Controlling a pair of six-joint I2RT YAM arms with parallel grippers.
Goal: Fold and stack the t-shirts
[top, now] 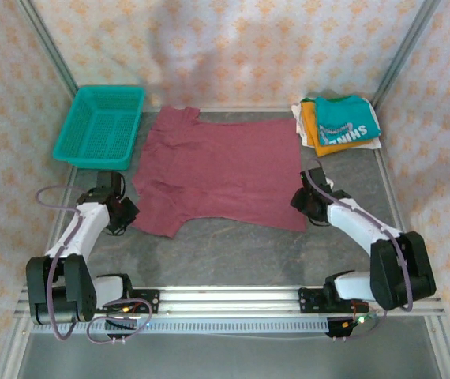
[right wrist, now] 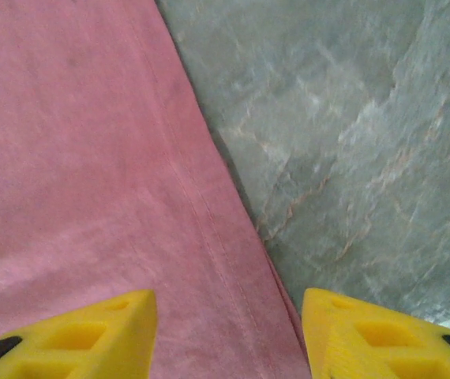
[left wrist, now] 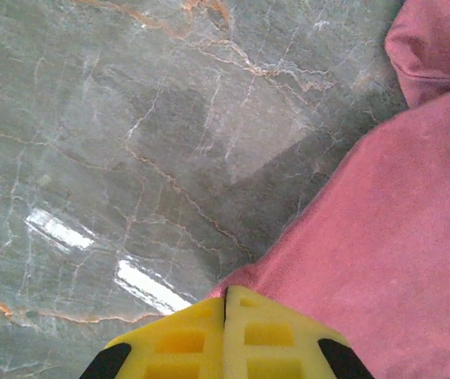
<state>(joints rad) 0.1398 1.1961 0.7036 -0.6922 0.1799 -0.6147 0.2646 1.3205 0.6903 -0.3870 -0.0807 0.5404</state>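
Grey marble table (top: 233,253) bears spread maroon tee (top: 221,174), teal basket (top: 101,126), folded tee stack (top: 339,126).

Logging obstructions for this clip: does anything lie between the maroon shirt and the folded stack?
Nothing visible does. The maroon t-shirt lies flat with its far right corner right next to the folded stack; the teal basket sits far left, off that path.
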